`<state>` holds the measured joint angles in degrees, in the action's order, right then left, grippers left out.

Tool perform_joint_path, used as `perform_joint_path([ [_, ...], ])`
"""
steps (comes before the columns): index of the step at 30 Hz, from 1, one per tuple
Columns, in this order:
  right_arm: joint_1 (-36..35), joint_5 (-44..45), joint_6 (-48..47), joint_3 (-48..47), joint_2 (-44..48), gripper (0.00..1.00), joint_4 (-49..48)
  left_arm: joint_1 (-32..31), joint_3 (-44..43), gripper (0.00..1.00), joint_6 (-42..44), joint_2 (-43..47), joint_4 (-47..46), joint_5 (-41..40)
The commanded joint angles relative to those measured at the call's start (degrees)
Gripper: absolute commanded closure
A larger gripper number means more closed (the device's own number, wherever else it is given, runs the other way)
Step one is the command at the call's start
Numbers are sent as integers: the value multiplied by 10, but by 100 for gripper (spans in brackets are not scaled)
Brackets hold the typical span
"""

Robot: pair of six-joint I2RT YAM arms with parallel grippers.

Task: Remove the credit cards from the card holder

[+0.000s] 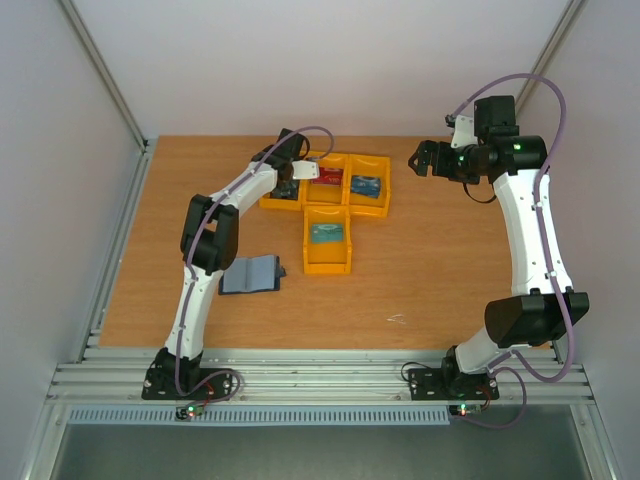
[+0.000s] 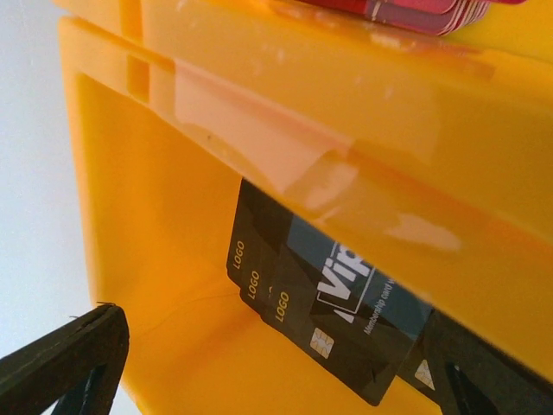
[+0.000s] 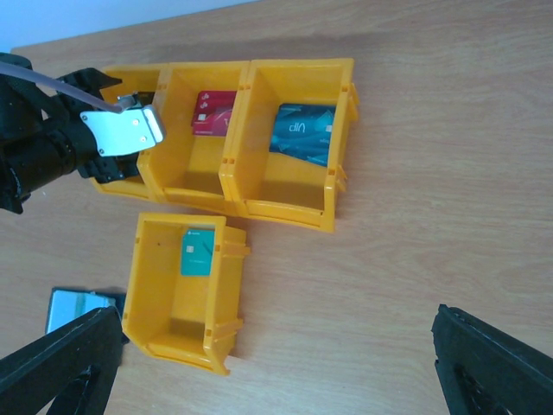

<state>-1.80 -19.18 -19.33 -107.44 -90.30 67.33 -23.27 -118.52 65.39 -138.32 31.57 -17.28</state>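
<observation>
The dark navy card holder (image 1: 252, 275) lies open on the table, left of the bins; its pale inside shows at the lower left of the right wrist view (image 3: 76, 309). My left gripper (image 1: 287, 187) reaches into the leftmost yellow bin (image 2: 147, 216) and stands open (image 2: 276, 385). A few dark credit cards with "VIP" lettering (image 2: 337, 303) lie stacked loose on the bin floor ahead of its fingers. My right gripper (image 1: 420, 158) hangs open and empty (image 3: 276, 372) above the table, right of the bins.
Three yellow bins stand in a row (image 1: 384, 210), with a fourth (image 1: 327, 266) in front. A red card (image 3: 213, 112), a blue card (image 3: 302, 134) and a teal card (image 3: 197, 253) each lie in a bin. White walls enclose the table.
</observation>
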Motion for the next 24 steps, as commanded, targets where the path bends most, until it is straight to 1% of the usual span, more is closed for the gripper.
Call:
perform_joint_path([
  [1,5,-9,-4,-9,7,1,6,1,-22,3,-32,16,7,11],
  [3,5,-12,-4,-8,7,2,7,1,-22,1,-57,25,20,23],
  [8,5,-15,-2,-6,12,2,10,1,5,1,-116,70,46,58],
  [11,5,-17,0,-6,14,2,9,1,6,1,-151,99,68,78],
  [16,5,-47,8,-4,18,1,3,1,2,1,-192,147,111,98],
  [24,4,-110,42,39,47,3,-31,10,-11,1,-271,252,244,147],
])
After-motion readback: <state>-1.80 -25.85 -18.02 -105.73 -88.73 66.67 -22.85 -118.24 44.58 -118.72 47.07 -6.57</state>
